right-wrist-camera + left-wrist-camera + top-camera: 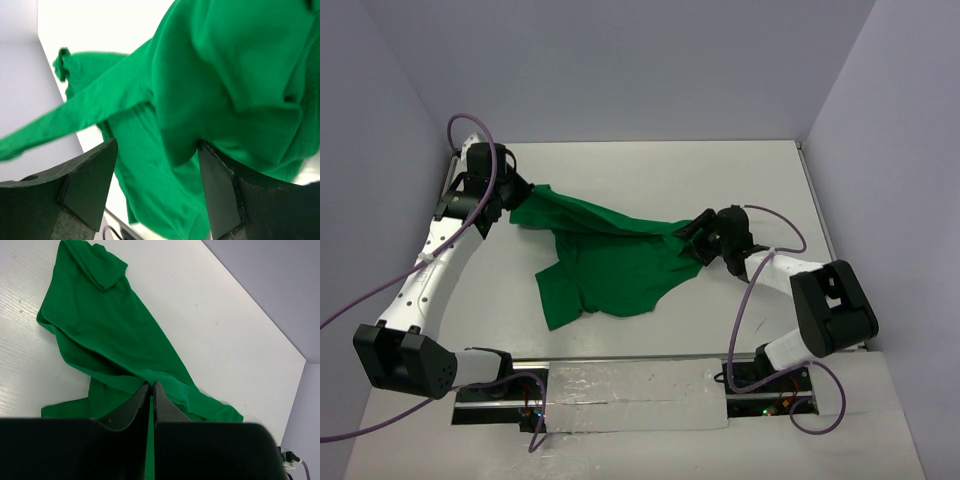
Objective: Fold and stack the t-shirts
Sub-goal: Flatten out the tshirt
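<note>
The white table carries a single bright-green t-shirt. It lies crumpled near the table's middle between the two arms, neither flat nor square: its lower part sags in a loose heap toward the near edge, while a drawn-up ridge of cloth runs across the top from left to right. The left arm reaches up the left side of the table, and the left end effector sits at the shirt's left end; in the left wrist view its jaws stand all but together with a thin strip of green cloth pinched between them, so it grips the t-shirt. The right arm bends in from the right, and the right end effector meets the shirt's right end; in the right wrist view its fingers stand wide apart, with cloth bulging into the gap but not clamped, so it is open. I judge the task to be at an early stage: no fold is made and nothing is stacked, and the garment needs flattening first, then folding and setting down.
</note>
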`<control>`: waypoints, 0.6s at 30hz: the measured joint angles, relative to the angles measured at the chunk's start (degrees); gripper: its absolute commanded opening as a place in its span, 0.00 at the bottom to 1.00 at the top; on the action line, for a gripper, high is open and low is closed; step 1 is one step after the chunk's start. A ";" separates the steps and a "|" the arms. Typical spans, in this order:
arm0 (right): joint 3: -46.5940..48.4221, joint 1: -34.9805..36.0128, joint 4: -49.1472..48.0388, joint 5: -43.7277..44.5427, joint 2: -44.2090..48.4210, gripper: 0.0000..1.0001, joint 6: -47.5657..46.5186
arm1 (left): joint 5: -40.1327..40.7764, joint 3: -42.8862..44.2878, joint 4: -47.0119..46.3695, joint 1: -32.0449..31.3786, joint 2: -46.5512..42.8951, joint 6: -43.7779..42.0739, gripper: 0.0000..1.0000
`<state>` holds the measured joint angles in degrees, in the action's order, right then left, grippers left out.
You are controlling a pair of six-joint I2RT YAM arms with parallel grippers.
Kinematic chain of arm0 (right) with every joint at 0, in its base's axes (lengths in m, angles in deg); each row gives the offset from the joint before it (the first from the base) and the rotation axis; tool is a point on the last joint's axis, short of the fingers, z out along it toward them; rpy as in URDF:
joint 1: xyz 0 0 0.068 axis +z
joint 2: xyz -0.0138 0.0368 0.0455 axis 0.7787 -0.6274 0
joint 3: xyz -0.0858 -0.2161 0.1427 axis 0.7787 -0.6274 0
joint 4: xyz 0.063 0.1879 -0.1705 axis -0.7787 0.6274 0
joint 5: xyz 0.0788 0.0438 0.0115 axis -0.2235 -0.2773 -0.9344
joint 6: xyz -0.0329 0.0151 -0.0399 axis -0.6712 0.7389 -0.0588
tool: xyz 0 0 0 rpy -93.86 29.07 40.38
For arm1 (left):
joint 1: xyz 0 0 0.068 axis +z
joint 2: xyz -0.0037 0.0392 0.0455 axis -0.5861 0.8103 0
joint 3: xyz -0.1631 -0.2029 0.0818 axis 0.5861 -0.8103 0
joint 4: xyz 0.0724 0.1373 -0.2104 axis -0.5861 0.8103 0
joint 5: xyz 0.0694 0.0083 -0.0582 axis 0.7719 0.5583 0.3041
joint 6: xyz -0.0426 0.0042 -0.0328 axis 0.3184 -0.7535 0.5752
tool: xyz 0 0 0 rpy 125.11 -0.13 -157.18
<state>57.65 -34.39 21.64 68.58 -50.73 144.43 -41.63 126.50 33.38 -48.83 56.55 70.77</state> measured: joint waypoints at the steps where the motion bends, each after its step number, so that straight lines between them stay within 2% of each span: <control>1: 0.00 0.01 -0.57 0.46 -0.58 0.64 0.47 | -0.02 0.00 0.00 0.00 -0.01 0.00 0.10; 2: -0.01 0.05 -1.09 0.95 -1.18 0.59 0.92 | -0.03 0.00 0.00 0.00 -0.03 0.00 0.10; 3: -0.01 0.18 -1.48 1.46 -1.73 0.50 1.31 | -0.05 0.00 0.02 0.00 -0.05 0.00 0.10; 4: 0.01 0.27 -1.96 2.13 -2.33 0.30 1.83 | -0.13 0.00 0.00 0.00 -0.07 0.00 0.10; 5: 0.01 0.32 -2.31 2.71 -2.82 0.21 2.31 | -0.17 0.00 0.02 0.00 -0.12 0.00 0.10; 7: 0.06 0.59 -2.65 4.09 -3.47 0.11 2.90 | -0.36 0.00 0.01 0.00 -0.29 0.01 0.10; 13: 2.29 1.02 0.21 8.17 -1.96 0.09 1.77 | -0.79 -0.05 0.26 0.00 -1.33 -0.30 0.10; 15: 4.29 1.01 3.85 10.30 1.82 0.09 -0.31 | -0.80 0.44 1.19 0.01 -1.81 -0.89 0.10; 18: 10.88 1.01 11.79 14.64 12.55 0.09 -5.42 | -1.16 5.60 4.31 0.03 -1.93 -2.58 0.10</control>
<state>68.53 -33.38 33.44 83.22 -38.18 139.01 -42.79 132.11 37.69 -48.79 54.62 68.19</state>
